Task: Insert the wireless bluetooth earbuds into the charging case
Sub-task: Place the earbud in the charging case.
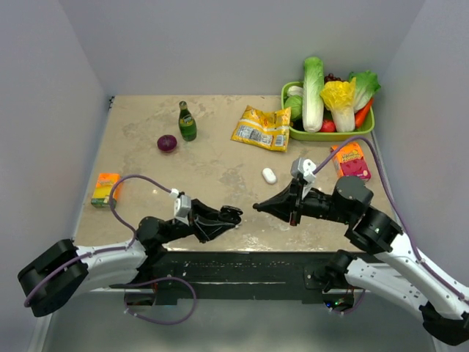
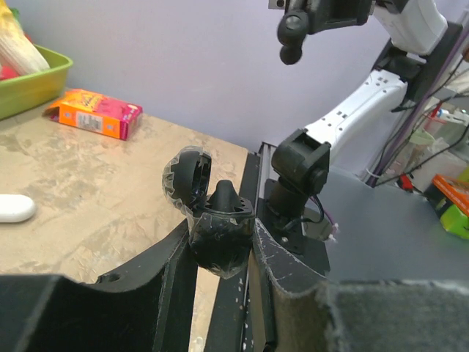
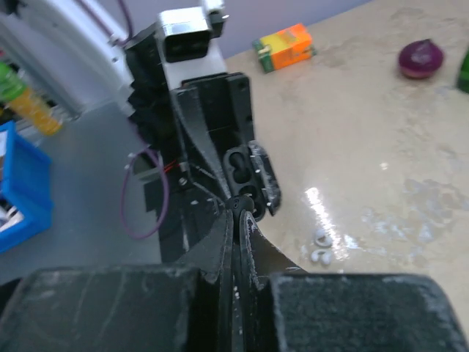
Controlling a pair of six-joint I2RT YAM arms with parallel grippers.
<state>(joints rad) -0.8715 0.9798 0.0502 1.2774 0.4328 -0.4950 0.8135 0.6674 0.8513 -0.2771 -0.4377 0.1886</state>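
Note:
My left gripper (image 1: pixel 223 218) (image 2: pixel 223 253) is shut on a small black charging case (image 2: pixel 218 231), open, with its lid (image 2: pixel 185 174) hinged up. In the right wrist view the case (image 3: pixel 245 172) shows two empty sockets. My right gripper (image 1: pixel 258 207) (image 3: pixel 240 210) is shut on a small black rounded earbud (image 3: pixel 242 202), held in the air a little way from the case. Two tiny glossy white pieces (image 3: pixel 319 237) lie on the table right of it. A white oval pebble-shaped case (image 1: pixel 269 175) (image 2: pixel 15 207) lies shut on the table, apart from both grippers.
A green basket (image 1: pixel 330 136) of vegetables stands at the back right. A yellow snack bag (image 1: pixel 261 128), a green bottle (image 1: pixel 187 122) and a red onion (image 1: pixel 167 143) lie behind. An orange box (image 1: pixel 107 189) is left, an orange-pink box (image 1: pixel 350 160) right.

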